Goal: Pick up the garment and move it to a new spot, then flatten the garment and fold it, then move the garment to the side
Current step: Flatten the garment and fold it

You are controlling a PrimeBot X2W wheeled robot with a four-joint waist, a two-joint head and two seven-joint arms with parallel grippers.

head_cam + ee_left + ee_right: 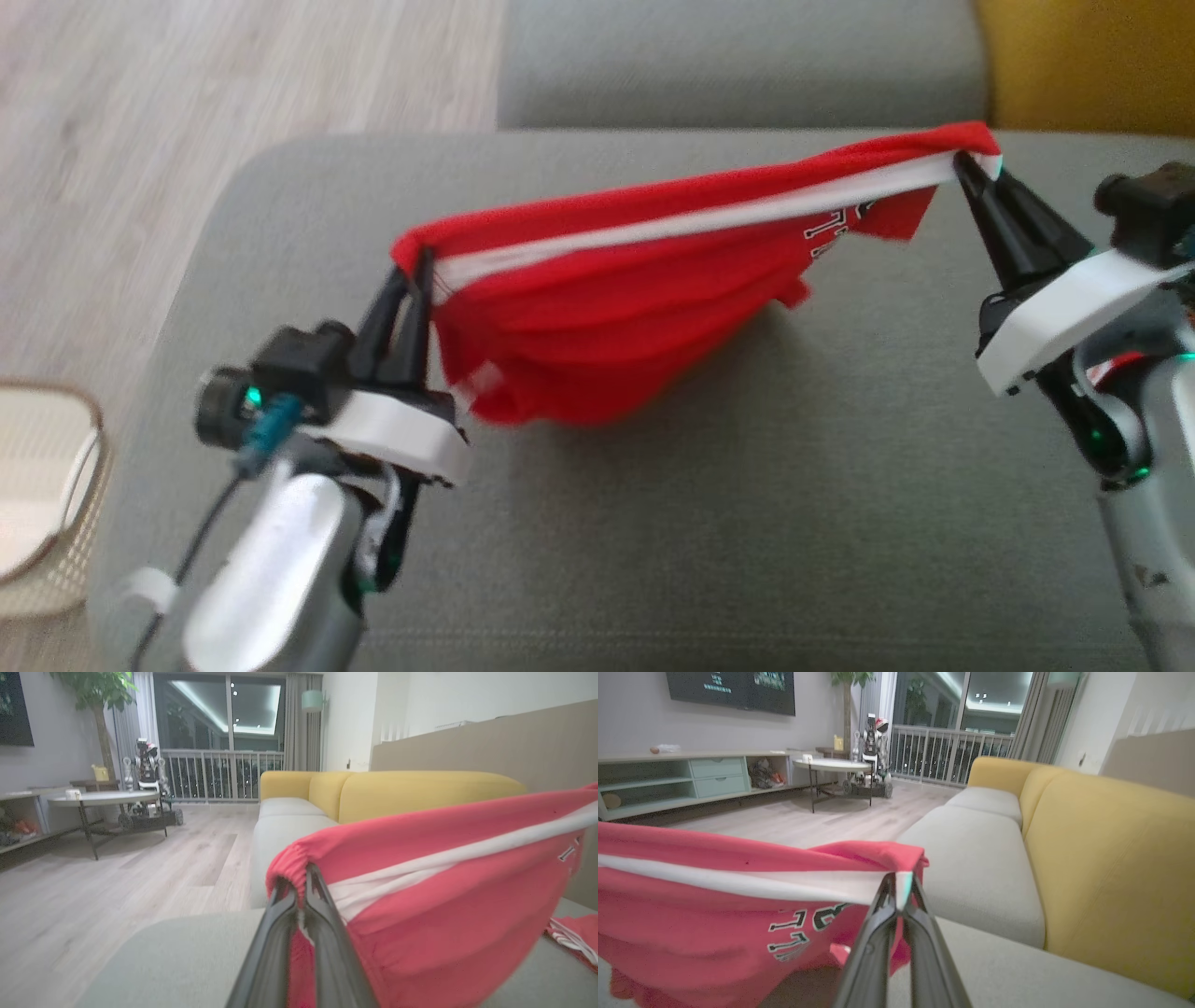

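The garment (597,317) is red with a white stripe and dark lettering, stretched in the air between both grippers above the grey sofa seat (747,523). Its middle sags down toward the cushion. My left gripper (415,271) is shut on the garment's left end; the left wrist view shows the gripper (299,882) pinching bunched red cloth (420,896). My right gripper (962,163) is shut on the right end, higher and farther back. In the right wrist view that gripper (899,884) clamps the white stripe of the garment (714,914).
A woven basket (42,504) stands on the wood floor (187,93) at the left of the sofa. A yellow backrest (1083,56) rises behind the seat at the right. Across the room a round table (831,765) and another robot (873,742) stand.
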